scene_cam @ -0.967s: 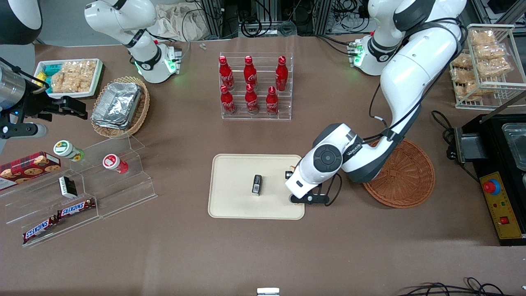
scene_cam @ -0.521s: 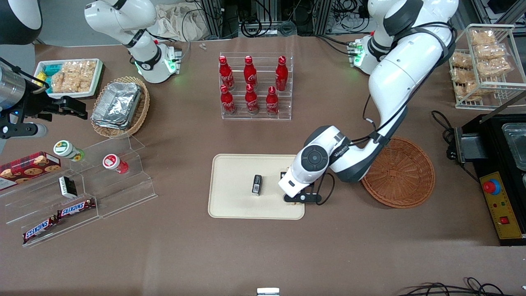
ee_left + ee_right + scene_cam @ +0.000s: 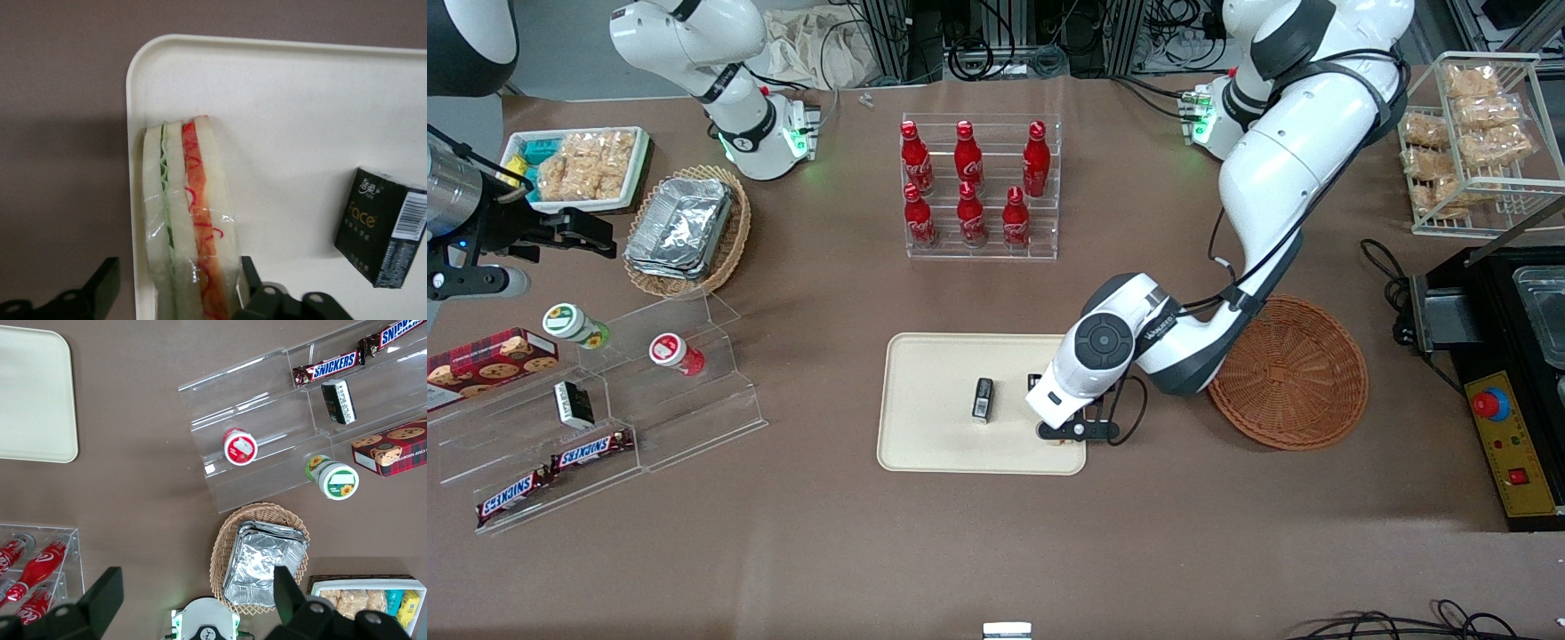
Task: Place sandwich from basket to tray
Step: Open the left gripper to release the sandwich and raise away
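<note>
Gripper (image 3: 175,300) over tray (image 3: 280,120) corner, fingers spread beside wrapped sandwich (image 3: 190,227), not pinching; likely soft, light, slippery film; best held gently across bread faces.

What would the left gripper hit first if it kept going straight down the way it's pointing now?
Probably the tray. The left gripper points down over the tray's edge nearest the basket, with the sandwich between its fingers, so a finger would likely meet the tray first. Height is unclear.
</note>
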